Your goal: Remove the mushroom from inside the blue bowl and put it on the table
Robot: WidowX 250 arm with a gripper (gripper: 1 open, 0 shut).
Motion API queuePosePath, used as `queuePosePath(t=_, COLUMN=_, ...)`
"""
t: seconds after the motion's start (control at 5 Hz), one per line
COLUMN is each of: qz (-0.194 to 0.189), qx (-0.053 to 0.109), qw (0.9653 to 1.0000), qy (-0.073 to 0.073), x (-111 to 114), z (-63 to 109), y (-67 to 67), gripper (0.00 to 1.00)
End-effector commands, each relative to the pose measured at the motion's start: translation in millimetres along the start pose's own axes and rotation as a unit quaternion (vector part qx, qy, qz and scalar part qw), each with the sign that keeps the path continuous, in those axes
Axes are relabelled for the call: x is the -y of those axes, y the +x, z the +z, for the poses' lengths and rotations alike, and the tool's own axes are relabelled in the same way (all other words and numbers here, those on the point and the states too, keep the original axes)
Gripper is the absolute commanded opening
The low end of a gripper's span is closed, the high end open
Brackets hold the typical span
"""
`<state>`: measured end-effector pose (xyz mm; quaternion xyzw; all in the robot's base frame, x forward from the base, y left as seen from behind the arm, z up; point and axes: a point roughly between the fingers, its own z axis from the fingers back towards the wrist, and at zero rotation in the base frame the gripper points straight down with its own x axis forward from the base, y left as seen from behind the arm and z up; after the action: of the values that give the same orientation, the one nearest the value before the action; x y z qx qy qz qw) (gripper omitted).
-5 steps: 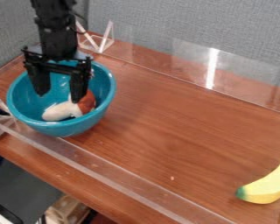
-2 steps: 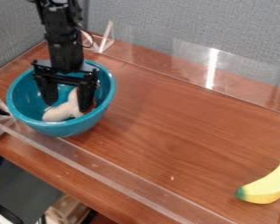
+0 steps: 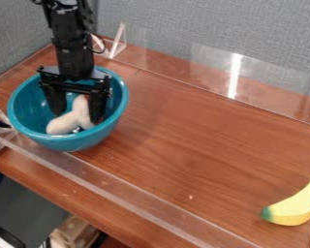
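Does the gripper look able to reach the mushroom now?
Probably yes: the open gripper is already inside the bowl, by the mushroom, and nothing seems in between.

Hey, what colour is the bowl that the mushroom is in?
Teal-blue; the bowl shows best in the camera view.

We see the bowl (image 3: 104,136) on the table (image 3: 184,145), toward its left side, with the mushroom (image 3: 70,118) inside. We have the banana (image 3: 294,202) on the table too, at the right, nearer us than the bowl and well apart from it. Behind the table we find the wall (image 3: 197,29).
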<state>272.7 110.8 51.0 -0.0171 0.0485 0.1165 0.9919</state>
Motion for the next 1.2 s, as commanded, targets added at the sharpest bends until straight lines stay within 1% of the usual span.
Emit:
queuePosePath(t=0.0, qz=-0.006, qx=0.024, qw=0.9997, qy=0.007, x=1.8, z=11.1, y=10.2, gripper=1.0)
queuePosePath(t=0.6, qz=-0.009, qx=0.013, qw=0.9998, qy=0.009, x=3.4, z=13.4, y=9.8, gripper=1.0)
queuePosePath(t=0.8, qz=-0.009, qx=0.013, qw=0.9999, qy=0.007, x=4.6, z=10.9, y=10.5, gripper=0.0)
queuePosePath(t=1.0, qz=-0.01, qx=0.012, qw=0.9999, qy=0.006, x=5.7, z=11.7, y=10.3, gripper=0.0)
